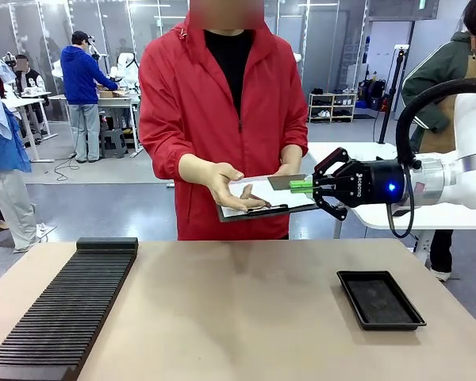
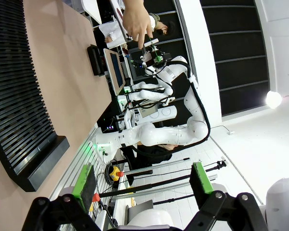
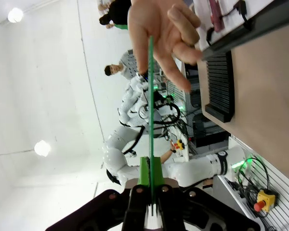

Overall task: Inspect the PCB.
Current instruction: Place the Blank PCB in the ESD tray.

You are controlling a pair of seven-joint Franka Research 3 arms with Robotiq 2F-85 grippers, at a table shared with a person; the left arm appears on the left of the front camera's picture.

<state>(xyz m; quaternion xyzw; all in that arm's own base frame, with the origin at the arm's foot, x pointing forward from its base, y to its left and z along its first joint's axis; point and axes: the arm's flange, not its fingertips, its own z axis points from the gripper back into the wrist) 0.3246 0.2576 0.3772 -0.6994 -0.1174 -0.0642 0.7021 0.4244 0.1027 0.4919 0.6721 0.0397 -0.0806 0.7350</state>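
**Operator:** What's my right claw doing?

**Spotter:** Your right claw is clamped on the PCB. In the right wrist view, the green pads are pressed flat against both faces of the near end. The PCB runs straight out ahead of the fingertips as a thin green line, seen edge-on.

**Operator:** And past the tips?

**Spotter:** The person's hand is at the far end of the PCB, fingers spread. I can't tell whether it touches the PCB. Just under the board and your fingertips, the person holds a clipboard with white paper on it.

**Operator:** What's on the table?

**Spotter:** Well below your right claw, a black tray lies flat on the table. A ribbed black rack sits far off to that claw's side, across the table.

**Operator:** And the left one?

**Spotter:** Your left claw has its fingers wide apart with nothing between them. The rack is off to one side of it.
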